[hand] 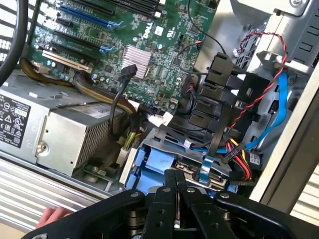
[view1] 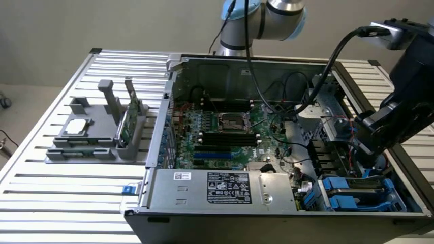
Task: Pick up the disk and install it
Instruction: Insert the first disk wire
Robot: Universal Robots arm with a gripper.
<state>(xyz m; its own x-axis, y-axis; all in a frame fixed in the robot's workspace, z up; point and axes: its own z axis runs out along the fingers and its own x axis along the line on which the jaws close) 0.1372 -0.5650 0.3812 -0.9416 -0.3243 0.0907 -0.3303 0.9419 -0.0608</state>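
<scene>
Disk point(hand: 164, 167) lies in the corner drive bay, just beyond the tips of your gripper point(hand: 175, 177). Its two black fingers are pressed together with nothing between them. You look to be at the seating stage: the blue plastic frame and its dull metal slab are down in the cage, though you can't tell if they're fully home. Any move here calls for a straight path, since red and blue cables point(hand: 271, 117) crowd the bay. Farther out sit the perforated steel power supply point(hand: 65, 134) and the glossy green motherboard point(hand: 149, 45).
</scene>
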